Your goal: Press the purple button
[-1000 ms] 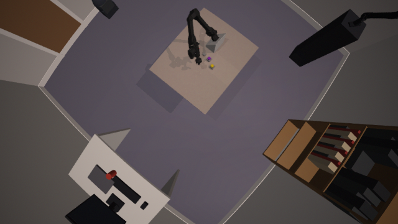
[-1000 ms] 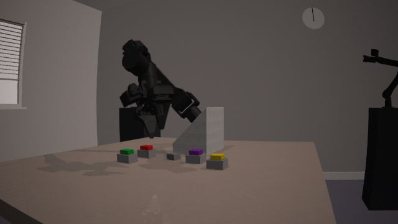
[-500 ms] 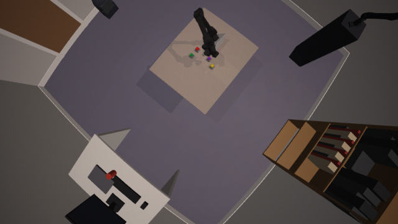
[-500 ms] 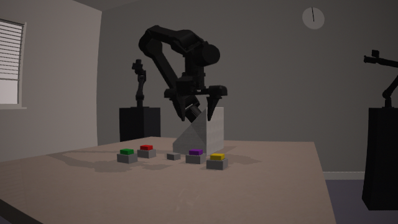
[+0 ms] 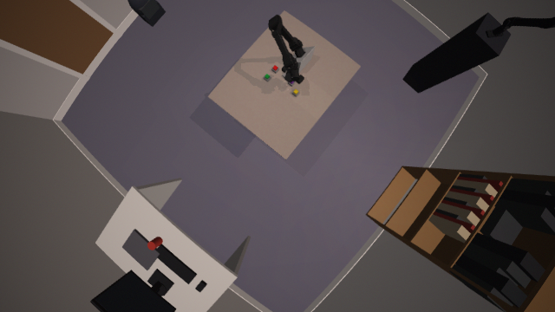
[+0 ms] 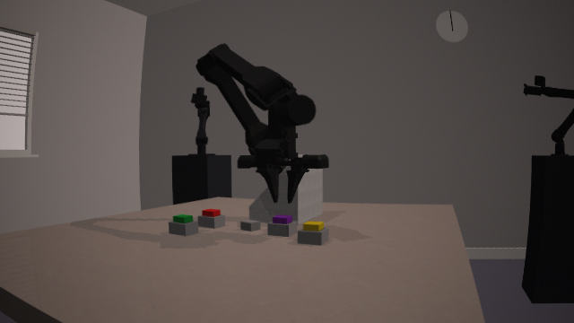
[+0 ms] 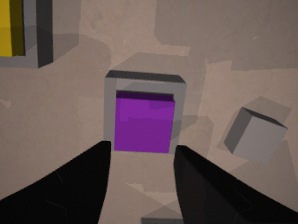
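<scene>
The purple button (image 6: 282,219) (image 7: 144,123) sits on its grey base on the table (image 6: 224,278) (image 5: 277,126), between a small grey block and the yellow button. My gripper (image 6: 282,199) (image 7: 143,152) (image 5: 297,80) points straight down just above the purple button. Its fingers are drawn close together with a narrow gap and hold nothing. In the wrist view the purple cap shows right between and ahead of the fingertips. In the overhead view the gripper covers most of the button.
A yellow button (image 6: 313,225) (image 7: 12,23) (image 5: 296,92) stands close by on one side. A small grey block (image 6: 250,225) (image 7: 256,132) lies on the other. Red (image 6: 211,212) (image 5: 275,68) and green (image 6: 183,218) (image 5: 267,77) buttons are farther off. A large grey wedge block (image 6: 309,197) stands behind.
</scene>
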Robot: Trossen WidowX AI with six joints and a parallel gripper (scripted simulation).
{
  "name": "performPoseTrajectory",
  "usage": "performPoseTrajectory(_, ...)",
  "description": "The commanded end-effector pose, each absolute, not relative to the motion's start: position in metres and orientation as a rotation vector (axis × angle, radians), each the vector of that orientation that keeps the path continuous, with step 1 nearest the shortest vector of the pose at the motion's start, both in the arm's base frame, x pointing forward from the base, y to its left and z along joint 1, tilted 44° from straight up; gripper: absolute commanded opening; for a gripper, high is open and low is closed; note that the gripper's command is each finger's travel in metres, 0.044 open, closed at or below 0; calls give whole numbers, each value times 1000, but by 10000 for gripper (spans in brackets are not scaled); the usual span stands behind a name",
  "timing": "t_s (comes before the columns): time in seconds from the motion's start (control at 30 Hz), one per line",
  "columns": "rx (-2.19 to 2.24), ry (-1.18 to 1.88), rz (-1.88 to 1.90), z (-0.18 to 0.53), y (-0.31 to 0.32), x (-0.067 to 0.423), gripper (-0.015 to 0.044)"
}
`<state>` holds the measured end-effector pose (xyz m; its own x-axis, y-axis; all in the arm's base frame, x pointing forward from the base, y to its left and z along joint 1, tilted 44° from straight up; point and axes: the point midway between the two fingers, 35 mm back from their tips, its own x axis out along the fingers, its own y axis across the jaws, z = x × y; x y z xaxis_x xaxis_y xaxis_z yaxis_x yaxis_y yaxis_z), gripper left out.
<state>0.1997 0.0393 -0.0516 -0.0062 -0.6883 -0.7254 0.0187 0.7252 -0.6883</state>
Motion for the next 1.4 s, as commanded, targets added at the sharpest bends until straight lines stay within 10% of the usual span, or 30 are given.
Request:
performPoseTrajectory(0.0, -589, 1488, -609, -54, 36, 199, 32)
performPoseTrajectory(1.37, -590, 1488, -610, -77, 13, 198, 20)
